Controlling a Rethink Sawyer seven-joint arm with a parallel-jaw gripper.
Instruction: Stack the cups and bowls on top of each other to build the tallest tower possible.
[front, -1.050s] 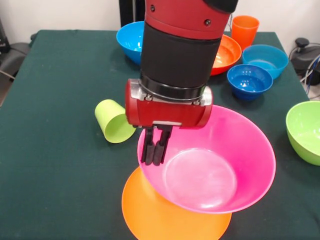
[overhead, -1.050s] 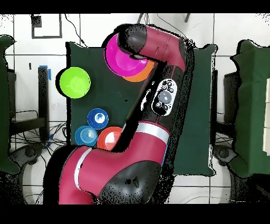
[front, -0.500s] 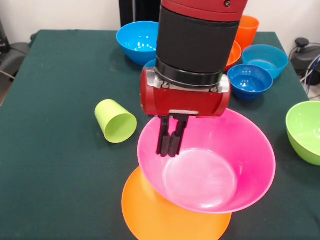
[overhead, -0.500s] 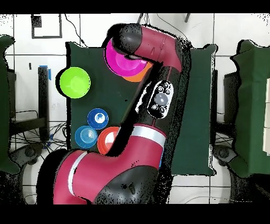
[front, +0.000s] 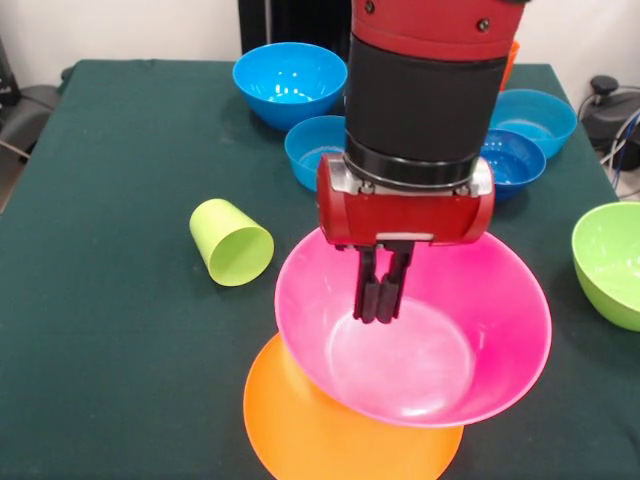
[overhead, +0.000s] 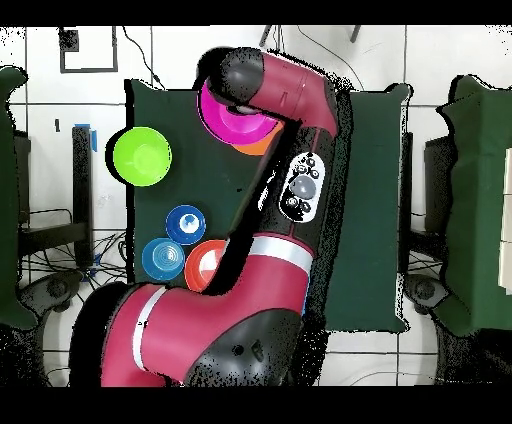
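at lower centre of the front view, the gripper (front: 379, 312), clenched and empty, hangs above the pink bowl (front: 470, 350) atop the upturned light-orange bowl (front: 310, 430).

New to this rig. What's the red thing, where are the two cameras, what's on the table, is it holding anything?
The red and black thing is a single robot arm; its end effector hangs above the pink bowl, fingers together, holding nothing. One picture is taken from across the table facing the robot, the other from straight above.

On the dark green table: the pink bowl sits upright on an upside-down light-orange bowl. A lime green cup lies on its side. Further back are several blue bowls. A lime-green bowl stands at the edge. From above a red-orange bowl also shows.
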